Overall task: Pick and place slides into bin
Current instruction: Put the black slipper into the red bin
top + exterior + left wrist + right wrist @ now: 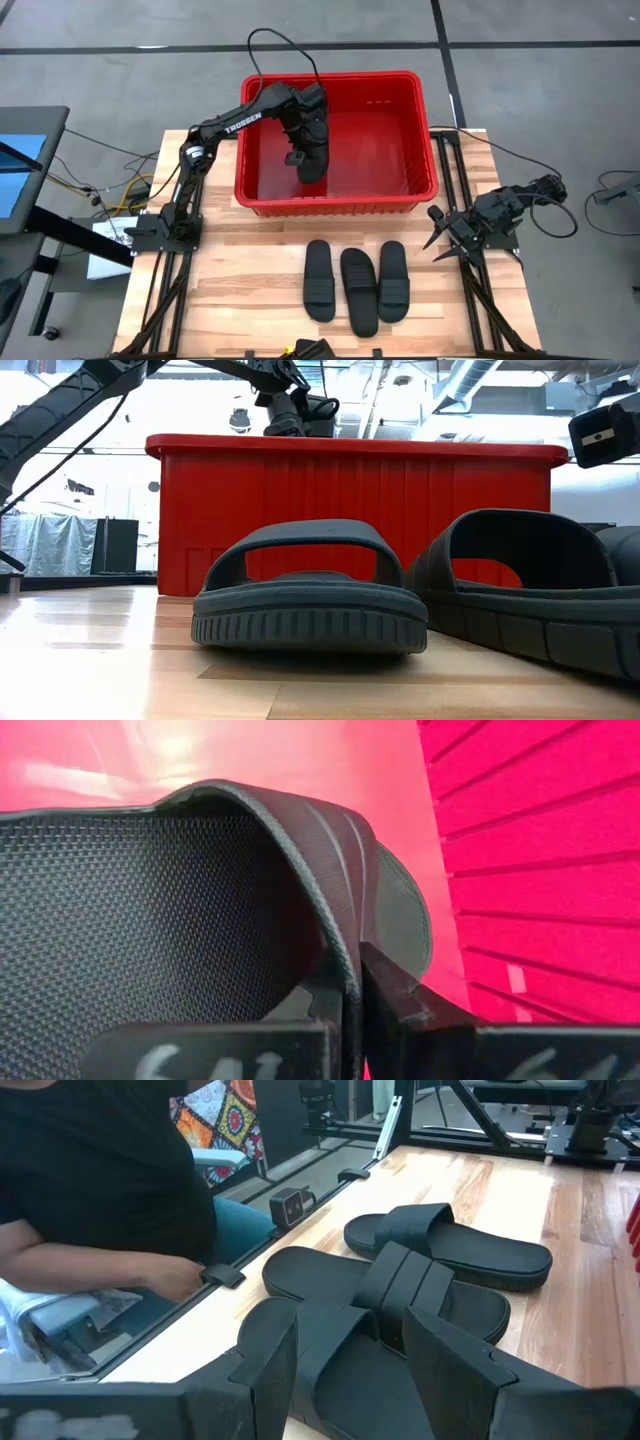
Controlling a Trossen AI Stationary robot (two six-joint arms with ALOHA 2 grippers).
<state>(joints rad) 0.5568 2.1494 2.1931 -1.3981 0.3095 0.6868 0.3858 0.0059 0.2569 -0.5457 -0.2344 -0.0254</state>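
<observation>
Your left gripper is down inside the bin, its fingers clamped on the strap of one slide. That held slide hangs inside the red walls, toward the left half of the bin; in the left wrist view you see its textured footbed and ribbed strap close up, with the bin's ribbed wall just beyond. Whether its sole touches the bin floor, you cannot tell.

Your left arm reaches in over the bin's left rim from its base at the left edge of the desk.

Near of the bin, three more slides lie side by side on the desk: the left slide, the middle slide and the right slide. All three point lengthwise toward the bin, the middle one sitting a bit nearer than its neighbours. They lie close together, well apart from the bin's near wall.

Your right gripper waits at the right edge of the desk, its fingers partly open, holding nothing, aimed at the three slides.

Beyond the near edge of the desk, you can see a person in a dark top in the right wrist view.
</observation>
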